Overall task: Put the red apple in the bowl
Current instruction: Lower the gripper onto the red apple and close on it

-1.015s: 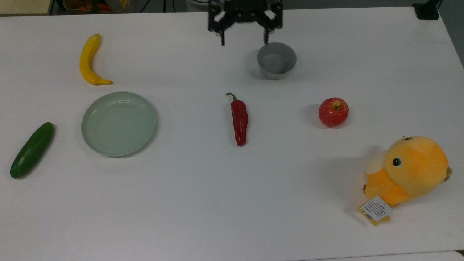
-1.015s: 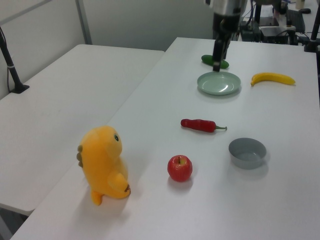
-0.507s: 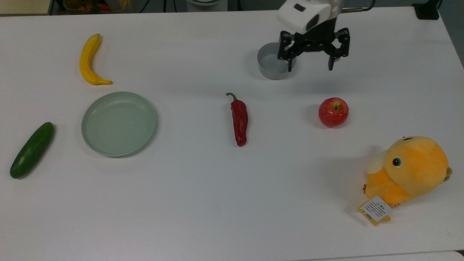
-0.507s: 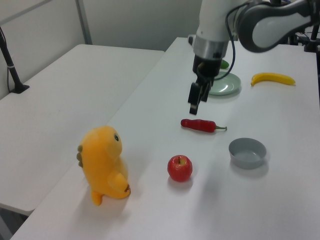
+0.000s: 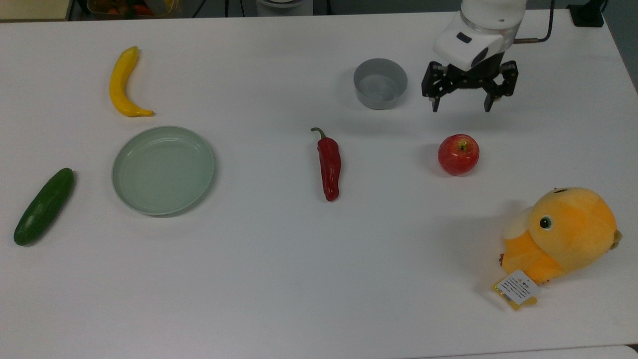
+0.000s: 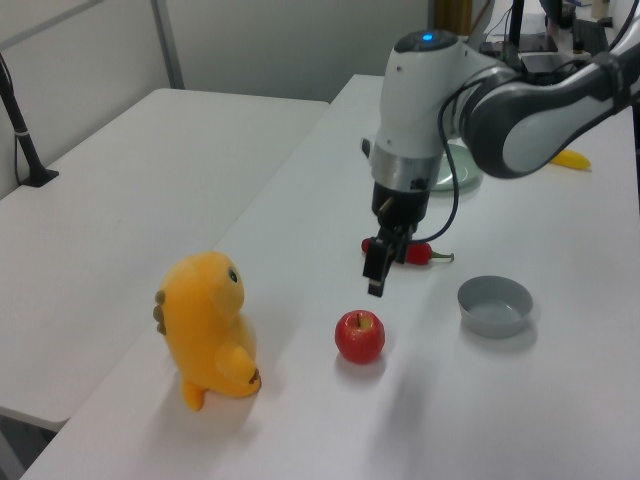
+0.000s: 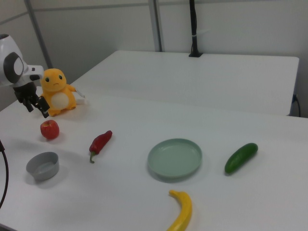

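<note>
One landmark: the bowl (image 5: pixel 380 83), grey and empty, upright on the white table (image 5: pixel 279 279).
Apple: (image 5: pixel 458 154) on the table, well apart from the bowl, toward the top view's lower right; nothing touches it.
Gripper: (image 5: pixel 462 106) in the air beside the bowl on the top view's right, between bowl and apple; fingers spread wide, nothing between them. In the left view it (image 6: pixel 377 268) hangs just above and behind the apple (image 6: pixel 359 336).
Chili: (image 5: pixel 329 165) from the bowl toward the top view's lower left, lying flat.
Plate: (image 5: pixel 163 170) pale green, far off to the top view's left of the bowl.
Banana: (image 5: pixel 123 82) and cucumber (image 5: pixel 44 206) farther left still.
Plush toy: (image 5: pixel 558 234) orange, beyond the apple from the bowl.
</note>
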Tool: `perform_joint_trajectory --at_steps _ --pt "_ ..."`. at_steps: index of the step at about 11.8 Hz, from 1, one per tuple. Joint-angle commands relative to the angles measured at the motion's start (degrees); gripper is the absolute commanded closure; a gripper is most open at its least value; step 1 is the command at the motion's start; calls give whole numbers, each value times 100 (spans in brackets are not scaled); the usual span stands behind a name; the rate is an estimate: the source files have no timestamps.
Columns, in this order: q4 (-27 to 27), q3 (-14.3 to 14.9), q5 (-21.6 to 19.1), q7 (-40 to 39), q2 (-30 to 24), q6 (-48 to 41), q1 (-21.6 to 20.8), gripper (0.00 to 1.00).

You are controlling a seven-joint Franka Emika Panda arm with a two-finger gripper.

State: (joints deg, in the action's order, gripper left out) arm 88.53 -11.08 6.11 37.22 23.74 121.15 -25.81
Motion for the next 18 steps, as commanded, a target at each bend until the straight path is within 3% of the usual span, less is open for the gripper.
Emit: perform_joint_trajectory --at_steps 1,5,11,15,16,18 --pt "-195 45 118 145 271 462 -38 0" --pt "-327 247 303 145 631 480 -372 0" --pt "-643 299 364 136 1141 787 -381 0" --pt "-644 299 504 127 1203 787 -381 0" --pt "-635 299 653 127 1229 779 -398 12" --pt "-609 291 848 136 1229 770 -407 82"
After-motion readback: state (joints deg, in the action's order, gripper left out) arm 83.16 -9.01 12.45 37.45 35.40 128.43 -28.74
